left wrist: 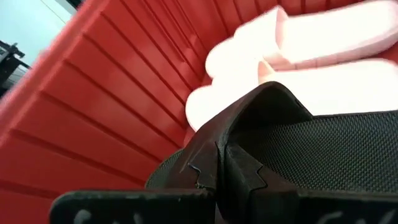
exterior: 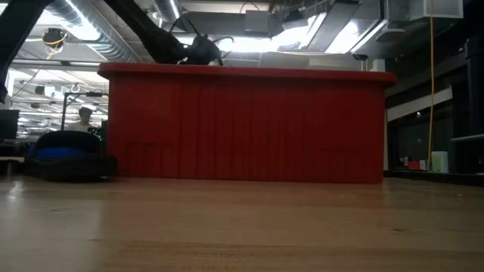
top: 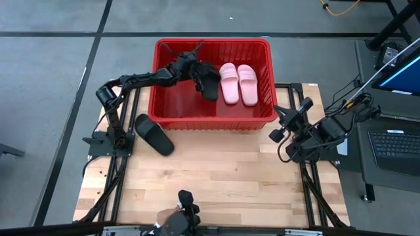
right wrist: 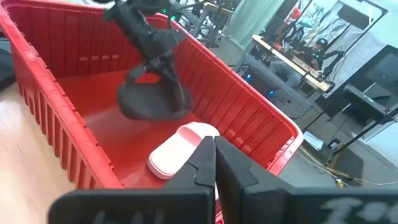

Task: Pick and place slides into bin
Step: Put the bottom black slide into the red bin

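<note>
The red bin (top: 164,111) stands at the table's far middle. Two pale pink slides (top: 237,83) lie side by side inside it toward its right. My left gripper (top: 197,73) is inside the bin, shut on a black slide (top: 209,84) just left of the pink pair; the slide also shows in the right wrist view (right wrist: 152,99). A second black slide (top: 154,134) lies on the table outside the bin's near left corner. My right gripper (top: 281,124) is shut and empty by the bin's near right corner. My left gripper pinches the black slide's strap edge (left wrist: 214,149) between its two fingers. The fingers come from the table's left, slanting down into the bin. The slide hangs tilted below them (right wrist: 155,102), low over the bin's floor; whether its lower end touches the floor cannot be told.
The bin's front wall (exterior: 242,125) blocks the low view of its inside. Bare wood lies between the bin and the near edge. A laptop and cables (top: 394,141) sit beyond the table's right edge. A person (exterior: 85,117) shows far off in the room.
</note>
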